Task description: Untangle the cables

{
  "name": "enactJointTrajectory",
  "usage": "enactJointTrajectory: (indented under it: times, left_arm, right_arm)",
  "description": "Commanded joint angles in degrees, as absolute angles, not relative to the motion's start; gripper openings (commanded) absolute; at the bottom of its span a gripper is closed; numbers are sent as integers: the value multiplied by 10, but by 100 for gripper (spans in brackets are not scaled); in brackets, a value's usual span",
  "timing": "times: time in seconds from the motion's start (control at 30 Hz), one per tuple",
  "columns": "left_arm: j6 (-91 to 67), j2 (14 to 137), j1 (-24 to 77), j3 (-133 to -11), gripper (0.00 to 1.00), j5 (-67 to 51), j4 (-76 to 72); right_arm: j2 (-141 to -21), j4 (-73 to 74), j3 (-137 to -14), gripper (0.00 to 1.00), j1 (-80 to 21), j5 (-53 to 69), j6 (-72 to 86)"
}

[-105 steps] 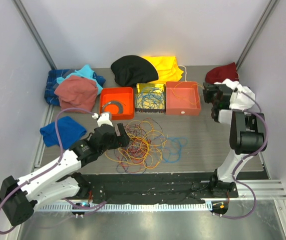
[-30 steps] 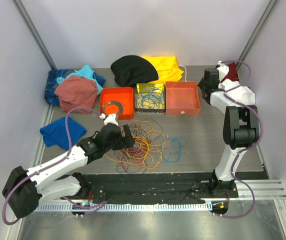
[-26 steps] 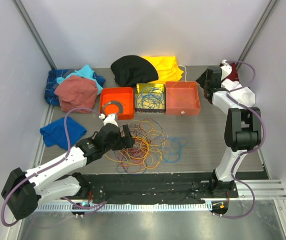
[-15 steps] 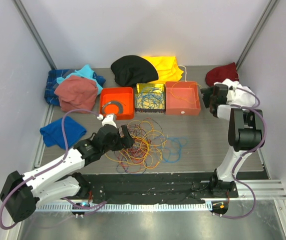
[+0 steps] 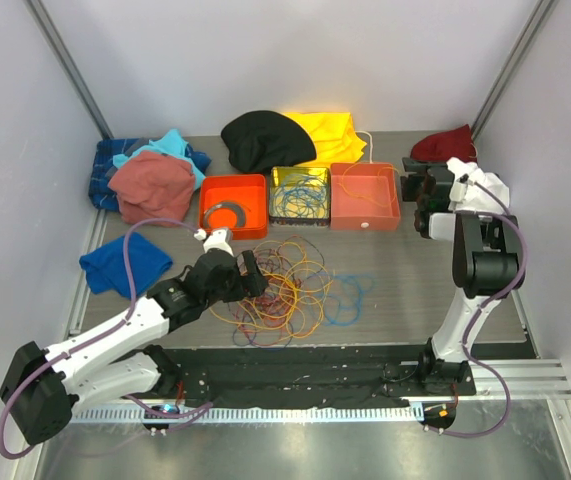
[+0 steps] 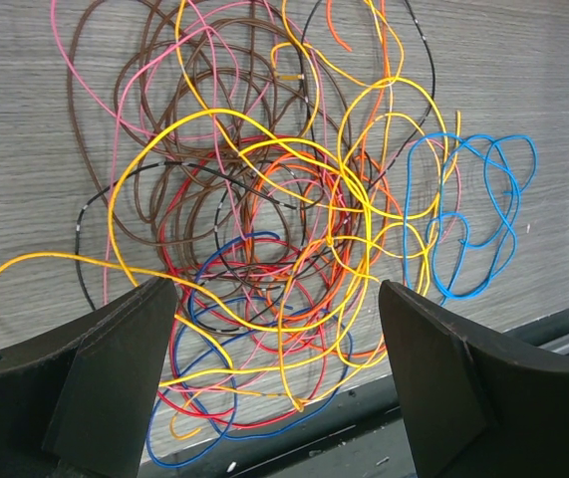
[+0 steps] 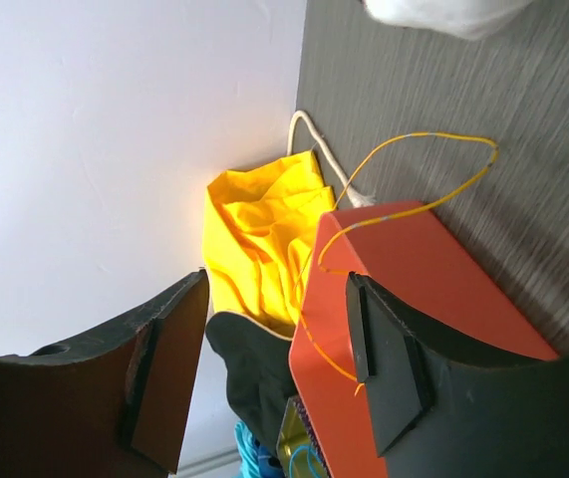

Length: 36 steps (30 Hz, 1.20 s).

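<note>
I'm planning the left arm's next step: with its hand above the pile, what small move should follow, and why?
Probably shift the open left hand sideways to the light blue cable. The hand hangs over the dense middle of the tangle, while that cable lies at the edge, crossing few others, so it looks easiest to pull free.

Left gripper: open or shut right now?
Open. In the left wrist view the left gripper has its fingers spread wide; the cables lie loose, none pinched.
</note>
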<state>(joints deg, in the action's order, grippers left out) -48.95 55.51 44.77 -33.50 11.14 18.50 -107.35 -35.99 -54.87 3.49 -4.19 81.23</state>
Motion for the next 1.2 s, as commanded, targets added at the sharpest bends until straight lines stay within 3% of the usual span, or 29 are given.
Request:
enactJointTrajectory:
  times: [0.0, 0.53, 0.63, 0.67, 0.8, 1.0, 1.17]
  left_arm:
    - [-475, 555, 449, -349, 88, 130, 183]
    - [-468, 602, 449, -367, 88, 134, 178]
    - [-468, 602, 449, -367, 88, 138, 178]
    - [-468, 604, 449, -367, 88, 139, 178]
    - [-470, 606, 449, -368, 88, 137, 177]
    - [-474, 603, 449, -365, 88, 130, 174]
    - [-480, 583, 449, -353, 88, 130, 175]
  right_arm:
    - [-1118, -391, -591, 66, 35, -55, 852]
    - [-1193, -371, -670, 64, 34, -54, 838]
    - [-1211, -367, -689, 47, 33, -49, 829]
    - [-1214, -367, -691, 34, 33, -47, 827]
    - [-1207, -366, -687, 16, 33, -50, 803]
    - [-1175, -359, -684, 1, 33, -49, 761]
    - [-1133, -338, -688, 1, 31, -41, 709]
